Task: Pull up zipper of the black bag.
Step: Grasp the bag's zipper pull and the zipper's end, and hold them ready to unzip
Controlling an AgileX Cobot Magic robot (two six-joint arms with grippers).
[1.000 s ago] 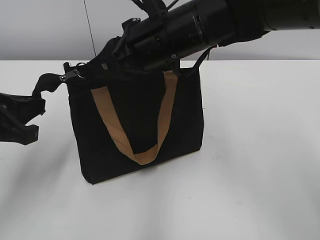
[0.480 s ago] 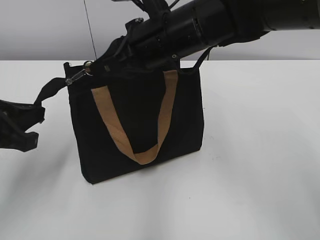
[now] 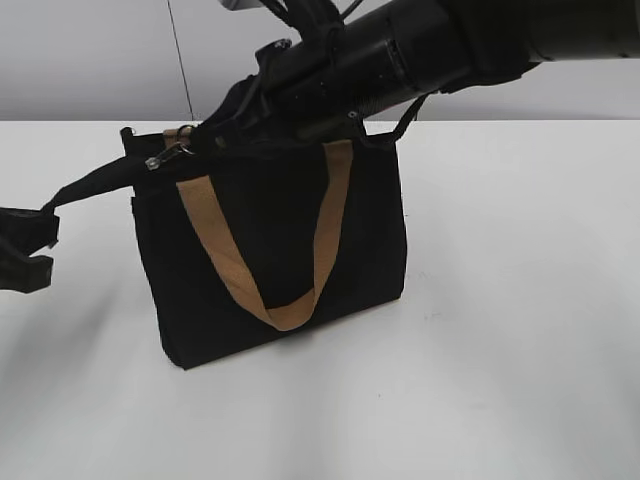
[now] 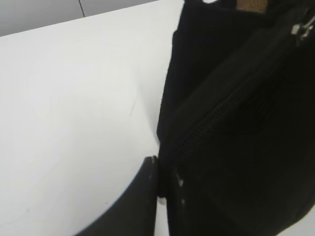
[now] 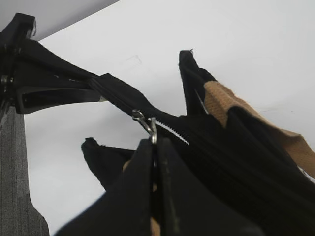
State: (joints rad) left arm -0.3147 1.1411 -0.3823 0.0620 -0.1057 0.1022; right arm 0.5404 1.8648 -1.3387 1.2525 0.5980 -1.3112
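Observation:
The black bag (image 3: pixel 290 230) stands upright on the white table, a tan handle (image 3: pixel 225 255) hanging down its front. The silver zipper (image 3: pixel 166 157) sits near the bag's top left corner. My right gripper (image 3: pixel 200 140) reaches across from the upper right and is shut on the zipper's ring pull (image 5: pixel 142 120); its jaws (image 5: pixel 154 147) are pressed together. My left gripper (image 3: pixel 30 245) at the far left is shut on the black zip tail, stretched taut from the bag's corner. In the left wrist view the jaws (image 4: pixel 161 189) clamp that strip, and the zipper (image 4: pixel 301 28) shows at top right.
The white table (image 3: pixel 500 350) spreads wide to the right and front of the bag. A grey wall with a thin black cable (image 3: pixel 180 60) stands behind. My right arm's thick black body hangs over the bag's top edge.
My left gripper has moved left and down, drawing the black zip tail out longer and taut. The zipper and my right gripper shifted slightly to the right along the bag's top.

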